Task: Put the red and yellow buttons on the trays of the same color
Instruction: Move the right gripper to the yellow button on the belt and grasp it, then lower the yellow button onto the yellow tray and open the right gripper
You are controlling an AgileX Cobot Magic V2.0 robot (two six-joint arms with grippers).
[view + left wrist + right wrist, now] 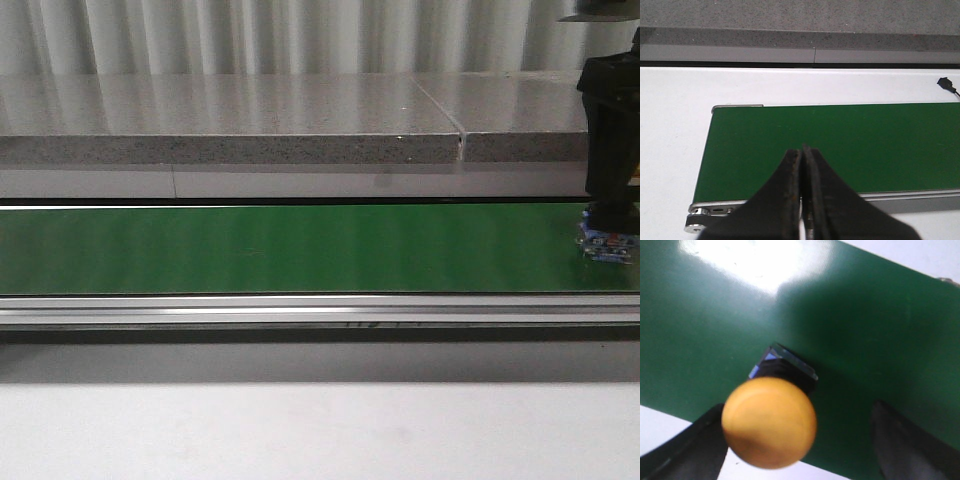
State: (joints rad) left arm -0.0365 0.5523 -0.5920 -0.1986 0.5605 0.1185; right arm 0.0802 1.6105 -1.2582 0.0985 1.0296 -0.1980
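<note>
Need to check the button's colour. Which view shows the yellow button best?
Right wrist view: the yellow button is in full sight, between open fingers. Front view shows only its blue base under the arm and a sliver of its yellow top; left wrist view misses it.

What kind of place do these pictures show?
Probably a test or sorting station, not a home: a green conveyor belt with metal side rails crosses a white table, a speckled stone ledge runs behind, and a yellow button stands on the belt.

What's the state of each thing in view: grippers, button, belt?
Left gripper: shut, holding nothing, above the belt.
Right gripper: open, fingers either side of the yellow button, not clamped.
Yellow button: standing on the belt at its right end, not on a tray.
Green belt: bare apart from the button; whether it is running cannot be told.
</note>
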